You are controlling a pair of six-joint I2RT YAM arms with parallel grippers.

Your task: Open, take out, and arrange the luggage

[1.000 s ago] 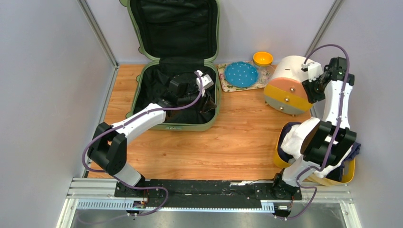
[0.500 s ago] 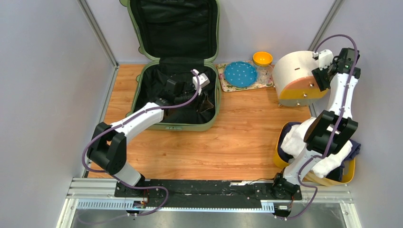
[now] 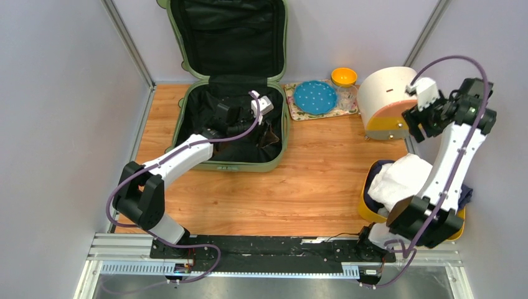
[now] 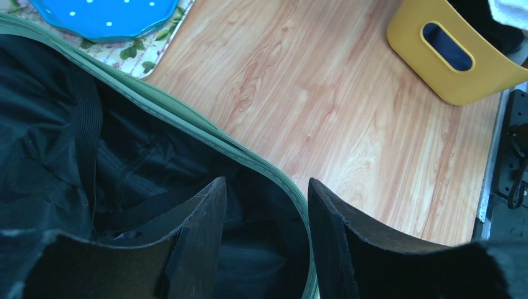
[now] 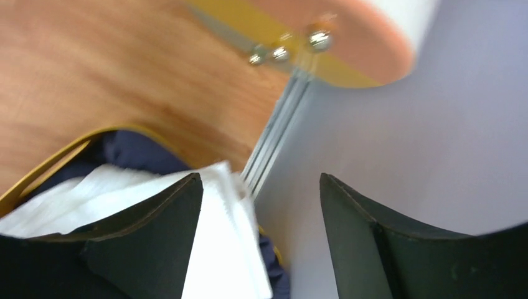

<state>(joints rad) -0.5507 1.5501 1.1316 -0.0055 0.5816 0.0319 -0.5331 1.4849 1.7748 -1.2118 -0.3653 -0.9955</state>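
The sage-green luggage [image 3: 180,124] lies open at the back left, with its black-lined lid [image 3: 227,37] leaning on the back wall. My left gripper [image 3: 269,132] is inside the base at its right side, open and empty. In the left wrist view its jaws [image 4: 268,205] stand apart over the black lining, just inside the green rim [image 4: 205,128]. My right gripper [image 3: 423,124] hangs open and empty in the air near the right wall. It is just in front of the drawer box and above the yellow tray. In the right wrist view [image 5: 261,199] nothing lies between its jaws.
The round cream-and-orange drawer box [image 3: 386,99] stands at the back right. A yellow tray [image 3: 368,215] with a white towel [image 3: 401,180] and navy cloth sits front right. A blue dotted plate [image 3: 315,96] on a floral mat, an orange bowl and a clear bowl sit beside the luggage.
My right gripper turned the drawer box and set it further back, then let go and drew away toward the right wall. The left gripper shifted only slightly inside the luggage.
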